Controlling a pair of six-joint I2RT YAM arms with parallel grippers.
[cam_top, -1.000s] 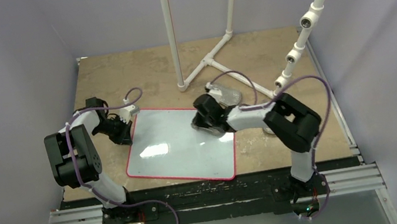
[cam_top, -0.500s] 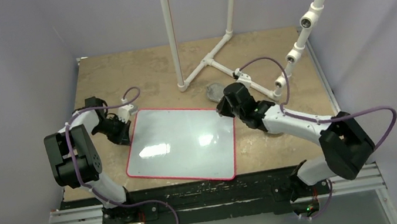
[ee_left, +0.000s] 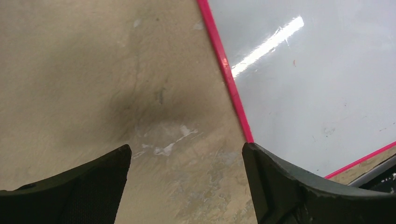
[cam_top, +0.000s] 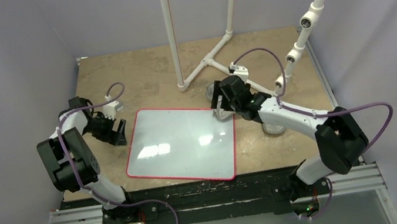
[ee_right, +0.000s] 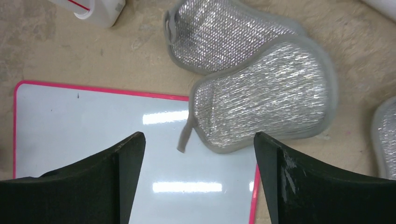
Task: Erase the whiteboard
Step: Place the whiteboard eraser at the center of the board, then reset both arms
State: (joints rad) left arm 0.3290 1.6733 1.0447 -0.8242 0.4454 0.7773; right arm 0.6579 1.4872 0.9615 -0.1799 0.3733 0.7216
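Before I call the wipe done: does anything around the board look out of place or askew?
Yes. A silvery-grey pad lies partly over the whiteboard's far right corner, its loop on the white surface, and overlaps a second pad behind it. The whiteboard also sits skewed to the table edges.

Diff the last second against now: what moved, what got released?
Right gripper swung off the whiteboard to its far right corner and opened, leaving a silver pad overlapping the rim. Left gripper opened and backed left off the board's edge. Whiteboard stayed put.
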